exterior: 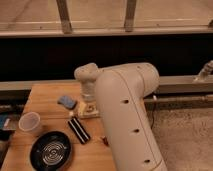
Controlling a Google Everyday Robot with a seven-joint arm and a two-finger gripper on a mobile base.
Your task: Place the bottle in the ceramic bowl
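The bottle [82, 107], pale cream, lies on the wooden table [45, 92] right under my gripper [89, 104]. Only its left end shows past the gripper and the arm. The gripper hangs from the big white arm and is down at the bottle; I cannot tell if it touches it. The ceramic bowl [50, 150], round and black with pale rings inside, sits at the table's front left, well in front of the gripper.
A black striped block [78, 130] lies between the bottle and the bowl. A whitish cup [30, 123] stands left of it. A blue object [65, 101] lies left of the gripper. A small red thing [105, 141] shows beside the arm.
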